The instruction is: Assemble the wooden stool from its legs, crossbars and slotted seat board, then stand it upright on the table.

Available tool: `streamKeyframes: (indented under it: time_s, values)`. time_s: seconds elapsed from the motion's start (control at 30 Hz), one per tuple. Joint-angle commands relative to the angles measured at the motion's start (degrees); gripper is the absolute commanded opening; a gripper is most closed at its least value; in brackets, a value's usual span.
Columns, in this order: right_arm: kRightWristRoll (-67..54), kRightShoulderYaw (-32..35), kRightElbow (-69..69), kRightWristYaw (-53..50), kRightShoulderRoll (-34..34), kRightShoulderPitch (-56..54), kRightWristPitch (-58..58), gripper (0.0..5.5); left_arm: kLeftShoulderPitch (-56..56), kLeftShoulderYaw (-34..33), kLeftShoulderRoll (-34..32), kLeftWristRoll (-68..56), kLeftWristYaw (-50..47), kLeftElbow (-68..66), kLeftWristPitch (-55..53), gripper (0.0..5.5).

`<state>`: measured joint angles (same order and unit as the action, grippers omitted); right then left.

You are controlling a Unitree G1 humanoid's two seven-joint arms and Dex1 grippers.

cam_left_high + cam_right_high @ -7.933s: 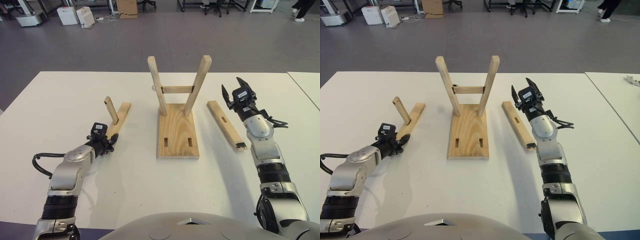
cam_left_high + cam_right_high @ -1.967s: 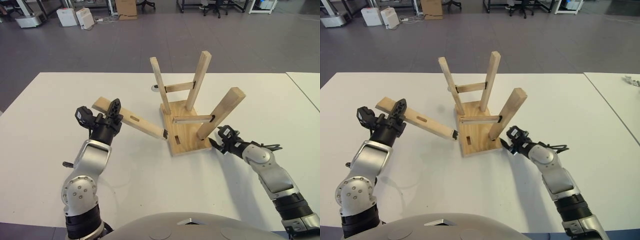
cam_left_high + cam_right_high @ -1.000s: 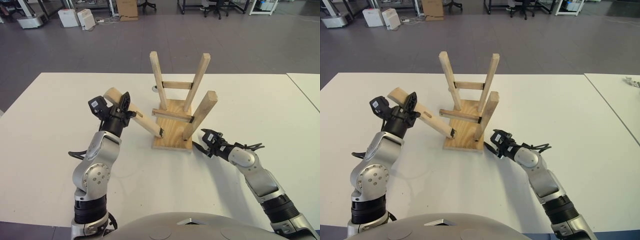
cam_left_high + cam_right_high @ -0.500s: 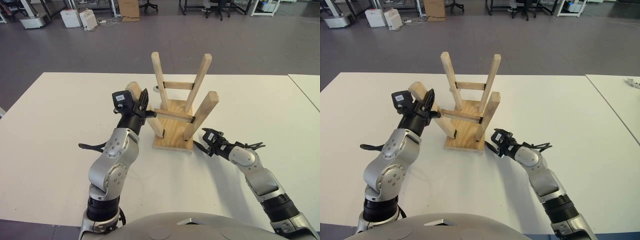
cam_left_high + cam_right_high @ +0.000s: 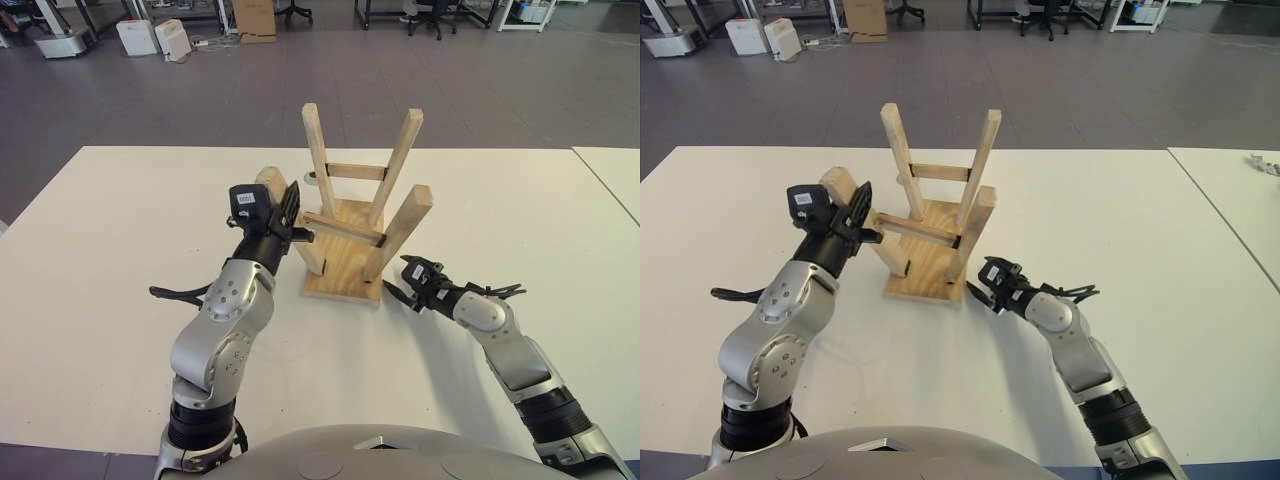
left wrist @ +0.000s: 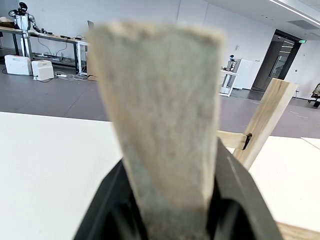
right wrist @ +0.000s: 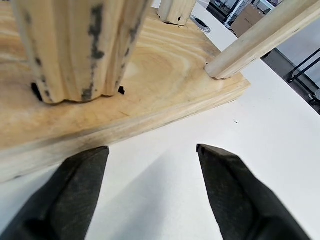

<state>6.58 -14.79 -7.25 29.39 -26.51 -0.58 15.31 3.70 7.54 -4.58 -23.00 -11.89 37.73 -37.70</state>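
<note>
The seat board (image 5: 342, 282) lies legs-up at mid-desk (image 5: 120, 220), nearer the far edge; the left hand (image 5: 292, 216) is clamped on the fourth leg (image 5: 268, 182), which leans toward the board's near left corner; the right hand (image 5: 398, 279) is part open just off the near right corner, gripping nothing. Likely trouble: with the board unbraced, a skewed push could slide it, jam the tenon, or pry the crossbar (image 5: 345, 229) from the third leg (image 5: 402, 228). The far legs (image 5: 318, 158) sit in the board's slots; whether the fourth has entered its own, I cannot tell.
</note>
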Motion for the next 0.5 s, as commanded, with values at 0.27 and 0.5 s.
streamKeyframes:
  time_s: [0.27, 0.5]
  values:
    - [0.21, 0.59, -0.23, 1.09, -0.15, -2.0, 0.32, 3.28, 0.86, 0.22, 0.21, 3.26, 1.97, -1.79, -4.5, 2.02]
    - [-9.76, 15.55, -4.9, -6.53, 5.24, -7.11, 2.5, 3.28, 2.3, 2.85, -3.0, 9.02, 5.19, -1.9, -3.19, 3.29]
